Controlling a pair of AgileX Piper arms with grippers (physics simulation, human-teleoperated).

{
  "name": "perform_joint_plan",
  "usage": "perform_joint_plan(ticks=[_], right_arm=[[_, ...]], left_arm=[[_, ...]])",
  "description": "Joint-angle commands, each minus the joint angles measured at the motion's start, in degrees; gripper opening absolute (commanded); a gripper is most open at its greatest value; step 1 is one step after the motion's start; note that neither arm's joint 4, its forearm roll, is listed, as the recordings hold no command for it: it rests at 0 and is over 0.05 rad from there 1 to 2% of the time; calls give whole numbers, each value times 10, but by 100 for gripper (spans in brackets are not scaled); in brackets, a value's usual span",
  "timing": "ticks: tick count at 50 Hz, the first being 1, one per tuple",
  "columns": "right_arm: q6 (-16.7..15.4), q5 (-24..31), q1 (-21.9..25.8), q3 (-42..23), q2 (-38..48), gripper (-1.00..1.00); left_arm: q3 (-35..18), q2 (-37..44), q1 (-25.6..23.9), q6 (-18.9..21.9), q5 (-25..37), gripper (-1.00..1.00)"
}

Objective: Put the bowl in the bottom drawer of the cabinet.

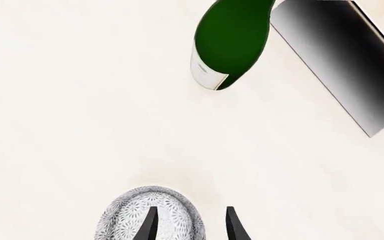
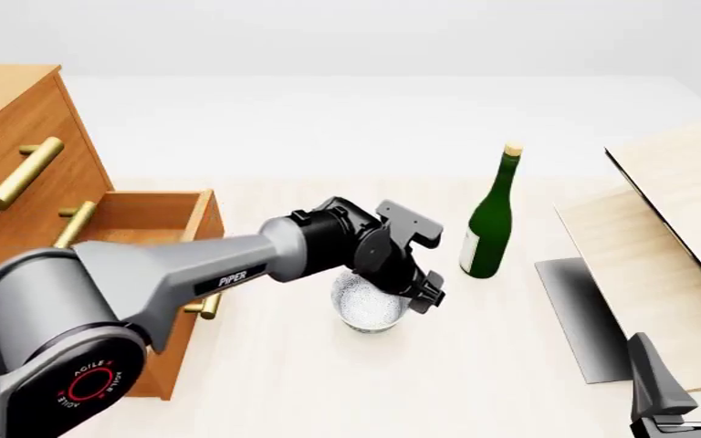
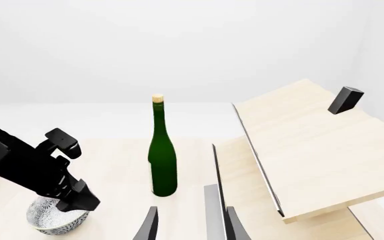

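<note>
— Near the table's (image 2: 266, 383) middle, where's the bowl (image 2: 369, 308)?
— Beside the cabinet's (image 2: 10, 119) open bottom drawer (image 2: 143, 219); left gripper (image 1: 190, 225) fingers straddle its rim, spread.
— Right gripper (image 3: 190, 225)?
— Parted, empty, near edge.

Front view: the left gripper (image 2: 414, 294) covers the far-right rim of the bowl (image 2: 363, 308), so we cannot tell whether its fingers touch it; the cabinet (image 2: 10, 137) is cut off at the left edge, and the left arm hides the bottom drawer (image 2: 156, 219) front and most of its handle. Left wrist view: the bowl is cropped by the frame edge, and we see only the lower body of the green bottle (image 1: 229, 42). The right gripper (image 2: 682, 379) is cut off at the frame's corner, fingertips alone showing.
</note>
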Motion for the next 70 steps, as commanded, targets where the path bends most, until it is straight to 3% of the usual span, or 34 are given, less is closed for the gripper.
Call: perform_joint_plan(ticks=[1,70], right_arm=[[0,0,0,0,0,100],[0,0,0,0,0,100]], left_arm=[[10,12,-3,-12,-12,100],[48,36,0,-53,-55,100]])
